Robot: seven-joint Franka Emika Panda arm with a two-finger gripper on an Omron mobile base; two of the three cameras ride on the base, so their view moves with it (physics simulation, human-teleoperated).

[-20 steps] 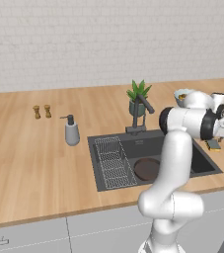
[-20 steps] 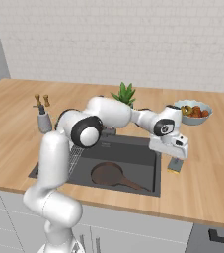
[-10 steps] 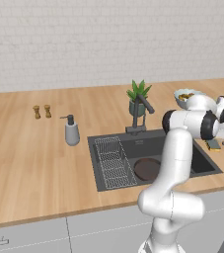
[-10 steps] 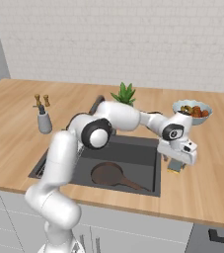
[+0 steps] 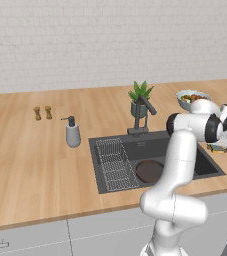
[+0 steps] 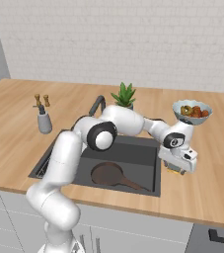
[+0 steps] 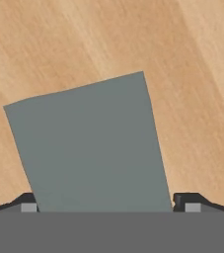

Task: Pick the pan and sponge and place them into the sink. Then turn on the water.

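Observation:
The dark pan (image 6: 106,174) lies in the sink (image 6: 133,148), handle toward the front right; it also shows as the pan (image 5: 149,171) beside the wire rack (image 5: 114,165). No stream runs from the faucet (image 5: 142,107). On the counter right of the sink, my gripper (image 6: 176,169) is down over the yellow sponge (image 6: 174,171). In the hand view the sponge (image 7: 91,148) looks grey from above. It sits between the two fingertips (image 7: 190,203), which stand close on either side. The gripper reads open. The sponge (image 5: 216,148) peeks out yellow under the hand.
A pale bowl of red-orange food (image 6: 192,111) stands just behind the hand. A potted plant (image 6: 124,96) is behind the faucet. A soap dispenser (image 5: 73,134) and two small shakers (image 5: 42,113) stand left of the sink.
The hand has moved right and down, from above the sink's right edge onto the sponge on the counter. The pan has stayed in the sink.

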